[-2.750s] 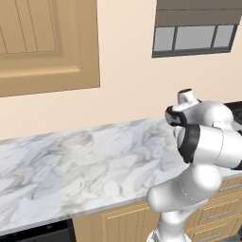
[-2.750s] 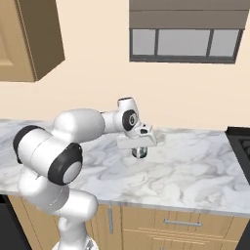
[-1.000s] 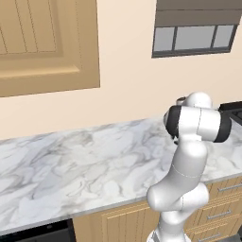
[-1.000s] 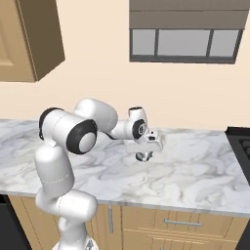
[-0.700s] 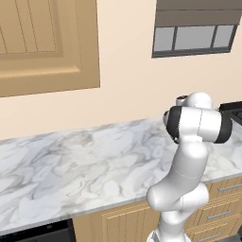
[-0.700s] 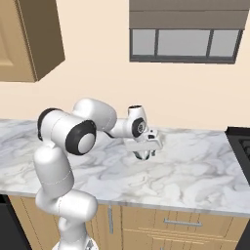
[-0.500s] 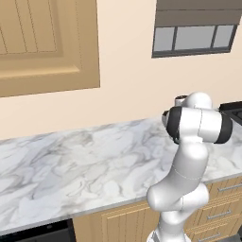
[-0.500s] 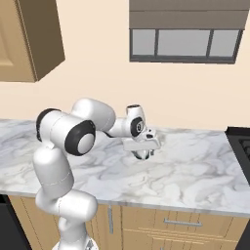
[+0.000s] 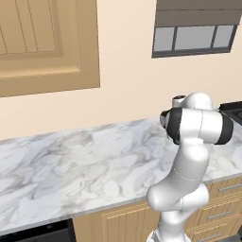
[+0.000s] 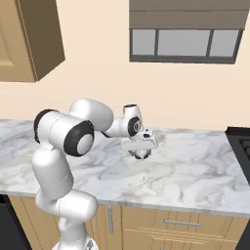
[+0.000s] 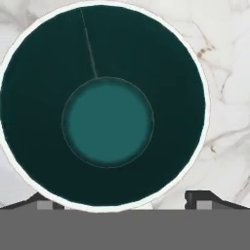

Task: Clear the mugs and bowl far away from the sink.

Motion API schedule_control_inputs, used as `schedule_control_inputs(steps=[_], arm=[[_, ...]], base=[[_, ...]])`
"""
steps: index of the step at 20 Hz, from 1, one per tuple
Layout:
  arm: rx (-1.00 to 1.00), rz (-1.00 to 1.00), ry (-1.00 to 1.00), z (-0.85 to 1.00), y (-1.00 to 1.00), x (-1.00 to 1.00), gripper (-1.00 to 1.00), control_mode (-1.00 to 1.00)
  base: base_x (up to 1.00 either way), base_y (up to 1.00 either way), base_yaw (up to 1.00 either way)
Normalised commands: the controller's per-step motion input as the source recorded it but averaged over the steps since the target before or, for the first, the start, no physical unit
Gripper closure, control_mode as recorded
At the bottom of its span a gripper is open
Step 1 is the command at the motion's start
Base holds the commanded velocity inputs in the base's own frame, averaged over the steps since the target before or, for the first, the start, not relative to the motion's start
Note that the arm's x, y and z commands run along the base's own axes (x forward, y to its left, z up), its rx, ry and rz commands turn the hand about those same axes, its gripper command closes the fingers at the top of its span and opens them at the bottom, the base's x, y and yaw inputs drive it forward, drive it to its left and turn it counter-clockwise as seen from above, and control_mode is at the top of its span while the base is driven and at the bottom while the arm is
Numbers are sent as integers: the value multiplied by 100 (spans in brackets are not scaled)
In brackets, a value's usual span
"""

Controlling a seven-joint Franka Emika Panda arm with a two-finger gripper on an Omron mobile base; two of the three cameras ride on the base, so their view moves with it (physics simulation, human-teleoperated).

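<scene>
Hand (image 10: 142, 153) sits low over the marble counter (image 10: 195, 166), pointing straight down, jaws spread wide and gripping nothing. Directly under it stands a mug (image 11: 103, 105): white rim and outer wall, dark teal inside with a lighter teal floor; in the right base view it is just a small teal-and-white shape (image 10: 141, 154) tucked under the hand. It stands upright on the counter, about mid-depth, roughly below the window (image 10: 183, 43). In the hand view the rim reaches nearly edge to edge, and the two finger tips (image 11: 202, 197) peek up at the bottom, just outside the rim's lower arc, not touching it as far as I can tell. Handle side can't be made out from here. Handling guess: glazed ceramic, so rigid, light to moderate weight, slick wall, chips if knocked or dropped. Too wide-looking for a comfortable across-the-body pinch at these jaws' limit; safer bet is one finger inside, one outside, pinching the rim wall, or the handle if it turns up. Any tilt in a rim pinch and it will swing, so grip deep.
</scene>
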Motion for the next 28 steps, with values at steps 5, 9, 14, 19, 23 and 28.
schedule_control_inputs(steps=[5, 9, 14, 19, 23, 28], arm=[[0, 0, 0, 14, 0, -11, -100, -100], [0, 0, 0, 25, 0, -5, -100, -100], [1, 0, 0, 50, 0, -3, -100, -100], [10, -3, 1, 73, 3, -27, -100, -100], [26, -8, -9, 46, 31, -61, -100, -100], [16, -7, -30, 36, 48, -75, -100, -100]], base=[[0, 0, 0], [0, 0, 0], [0, 0, 0], [0, 0, 0], [0, 0, 0], [0, 0, 0]])
